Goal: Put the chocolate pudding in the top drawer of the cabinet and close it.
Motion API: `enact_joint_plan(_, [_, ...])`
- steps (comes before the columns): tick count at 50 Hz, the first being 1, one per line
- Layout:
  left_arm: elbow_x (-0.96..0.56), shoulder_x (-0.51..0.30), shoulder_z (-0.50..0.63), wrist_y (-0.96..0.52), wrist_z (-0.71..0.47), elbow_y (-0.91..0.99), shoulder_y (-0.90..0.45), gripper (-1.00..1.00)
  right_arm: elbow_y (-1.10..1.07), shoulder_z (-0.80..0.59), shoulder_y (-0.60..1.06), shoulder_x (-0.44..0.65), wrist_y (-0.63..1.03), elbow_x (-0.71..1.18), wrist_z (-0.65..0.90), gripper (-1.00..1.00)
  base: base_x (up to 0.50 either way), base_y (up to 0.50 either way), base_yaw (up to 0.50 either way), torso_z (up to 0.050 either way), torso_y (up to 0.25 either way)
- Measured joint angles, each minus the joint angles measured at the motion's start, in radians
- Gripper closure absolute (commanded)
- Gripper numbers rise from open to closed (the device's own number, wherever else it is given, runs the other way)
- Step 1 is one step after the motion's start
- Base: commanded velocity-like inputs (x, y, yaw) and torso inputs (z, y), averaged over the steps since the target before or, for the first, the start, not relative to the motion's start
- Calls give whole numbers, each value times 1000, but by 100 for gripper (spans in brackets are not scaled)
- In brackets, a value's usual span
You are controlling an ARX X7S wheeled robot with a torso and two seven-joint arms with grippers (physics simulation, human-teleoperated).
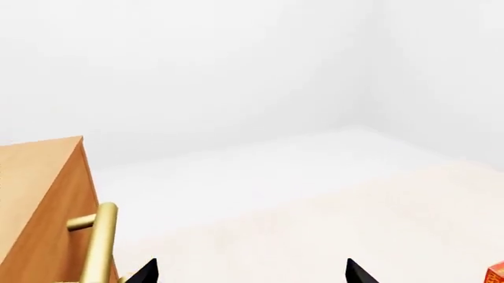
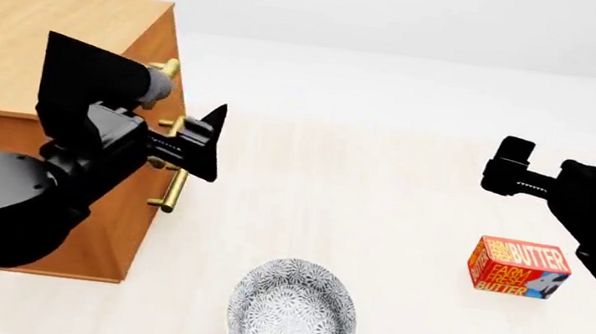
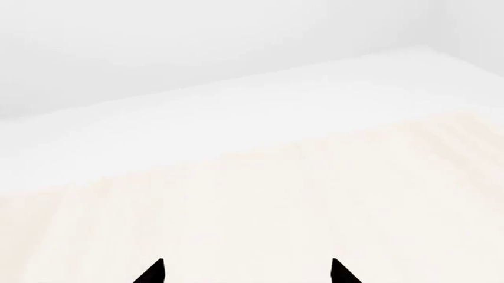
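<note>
The light brown wooden cabinet (image 2: 54, 38) stands at the left of the head view, its front flush. The top drawer's brass handle (image 1: 101, 239) lies just outside one fingertip of my left gripper (image 1: 252, 272), whose jaws are wide apart with nothing between them. In the head view the left gripper (image 2: 158, 113) hovers at the upper front of the cabinet and covers most of that handle. My right gripper (image 3: 248, 272) is open and empty, held above the table at the right (image 2: 503, 173). The chocolate pudding is out of view.
A red-orange butter box (image 2: 519, 268) lies on the pale table under the right arm; its corner shows in the left wrist view (image 1: 496, 273). A patterned blue-white bowl (image 2: 293, 316) sits near the front edge. The lower handle (image 2: 172, 189) shows below the left gripper.
</note>
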Motion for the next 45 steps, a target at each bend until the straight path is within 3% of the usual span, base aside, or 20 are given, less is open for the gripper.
enact_joint_plan(16, [-67,-54,-72,18,-37,119,-8,-100,-186,8,-17,80,-48,-75,56,-100,0,0,0,0,0])
enact_joint_plan(27, [-138,-148,-159,60,-65,223,44,-100,-369,40,41,178,-3,-107,114,-100,0,0,0,0,0])
enact_joint_plan(37, [-205,-273,-284,140,-89,321,159,-100,-535,75,95,281,49,-106,161,-100,0,0,0,0,0])
enact_joint_plan(45, [-232,-365,-433,230,-104,390,335,-100,-650,100,126,363,73,-101,190,-100,0,0,0,0,0])
